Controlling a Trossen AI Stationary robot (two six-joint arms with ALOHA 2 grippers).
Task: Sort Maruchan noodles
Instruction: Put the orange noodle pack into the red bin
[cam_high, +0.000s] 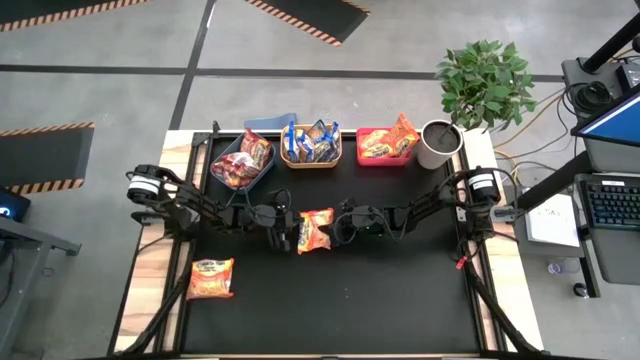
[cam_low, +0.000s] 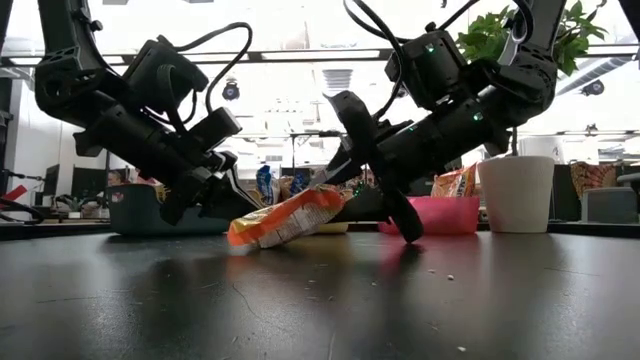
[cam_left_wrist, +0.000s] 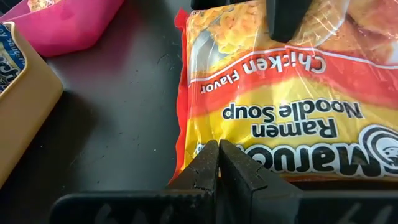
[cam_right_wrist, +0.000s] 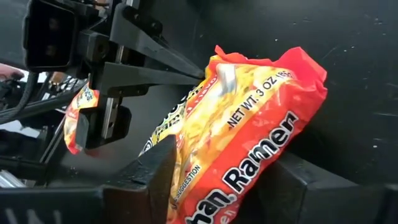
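1. Black matting covers the table, with wooden edging at both sides and a grey floor beyond; a potted plant and a white cup stand at the far right corner.
2. Three bins line the far edge: blue bin, yellow bin and red bin, each already holding packets.
3. Both arms meet at mid-table over one orange chicken-flavour packet, which sits tilted, one end lifted off the mat in the low view.
4. Left gripper has its fingers pressed together at the packet's near edge; whether film is pinched between them cannot be told.
5. Right gripper straddles the opposite end, one finger on each side of the packet, closing on it but not clearly clamped.
6. To do the handover well, the right fingers should probably seat on the packet's body rather than its crimped seal, and close gently, since the noodle block is brittle.
7. Judged by its trim, the packet likely belongs in the red bin.
8. A second packet lies near the table's front left, well apart, unsorted.
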